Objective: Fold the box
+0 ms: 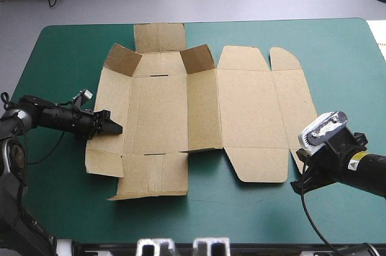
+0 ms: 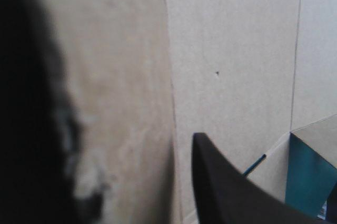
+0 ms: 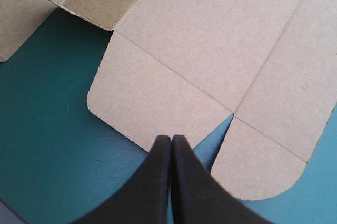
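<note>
**Fold the box: raising the left side wall.** The box [image 1: 181,111] lies as a cut brown sheet, mostly flat on the teal-green cover [image 1: 54,196], between the two grippers. Only two corner flaps [image 1: 123,58] stand up, on the side of the sheet far from both arms.

The left gripper [image 1: 113,127] sits at the outer side panel [image 2: 121,76]. Its black fingers stand apart with board filling the gap between them, and no firm clamp is evident. A crease [image 2: 169,66] runs just ahead of its fingertips.

The right gripper [image 3: 171,138] has its fingers pressed together into one point. It holds nothing and hovers at the notch between the rounded lid flap [image 3: 152,97] and a smaller rounded tab [image 3: 258,168].

The step in hand appears to be hinging the side panel upward. It is best done by taking the panel close to its free edge and swinging it about the crease rather than pushing inward, which would likely slide the whole sheet towards the right gripper. Lowering the right gripper onto the board ahead of it would anchor the sheet.
</note>
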Motion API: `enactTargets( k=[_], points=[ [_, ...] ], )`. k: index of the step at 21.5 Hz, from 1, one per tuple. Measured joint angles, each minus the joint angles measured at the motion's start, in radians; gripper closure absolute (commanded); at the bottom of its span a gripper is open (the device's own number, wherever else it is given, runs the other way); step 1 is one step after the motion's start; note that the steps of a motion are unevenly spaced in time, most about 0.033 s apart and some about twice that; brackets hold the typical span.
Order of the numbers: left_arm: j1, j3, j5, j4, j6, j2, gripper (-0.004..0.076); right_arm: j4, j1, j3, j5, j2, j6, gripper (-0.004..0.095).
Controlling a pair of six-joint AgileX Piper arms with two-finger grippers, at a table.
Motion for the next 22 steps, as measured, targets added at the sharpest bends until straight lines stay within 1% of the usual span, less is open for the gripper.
enactTargets(
  k=[4, 6, 7, 10, 13, 16, 18, 22],
  points=[
    [-0.003, 0.003, 0.014, -0.018, 0.047, 0.004, 0.0734, 0.0, 0.0, 0.0, 0.0, 0.0, 0.0, 0.0932],
    [-0.004, 0.007, 0.017, -0.044, 0.11, 0.001, 0.0734, 0.0, 0.0, 0.0, 0.0, 0.0, 0.0, 0.0932],
    [-0.009, 0.009, 0.013, -0.065, 0.142, -0.013, 0.0734, 0.0, 0.0, 0.0, 0.0, 0.0, 0.0, 0.0932],
    [-0.029, -0.037, 0.021, -0.052, 0.162, -0.083, 0.0734, 0.0, 0.0, 0.0, 0.0, 0.0, 0.0, 0.0932],
    [-0.092, -0.196, 0.032, 0.081, 0.127, -0.205, 0.0734, 0.003, 0.0, 0.0, -0.007, 0.0, 0.0, 0.0932],
    [-0.202, -0.384, 0.054, 0.201, 0.106, -0.288, 0.0734, 0.008, 0.0, 0.0, -0.045, 0.0, 0.0, 0.0932],
    [-0.281, -0.516, 0.066, 0.289, 0.07, -0.302, 0.0734, 0.011, 0.0, 0.0, -0.069, 0.0, 0.0, 0.0932],
    [-0.392, -0.656, 0.072, 0.458, 0.053, -0.302, 0.0734, 0.016, 0.0, 0.0, -0.125, 0.0, 0.0, 0.0932]
  ],
)
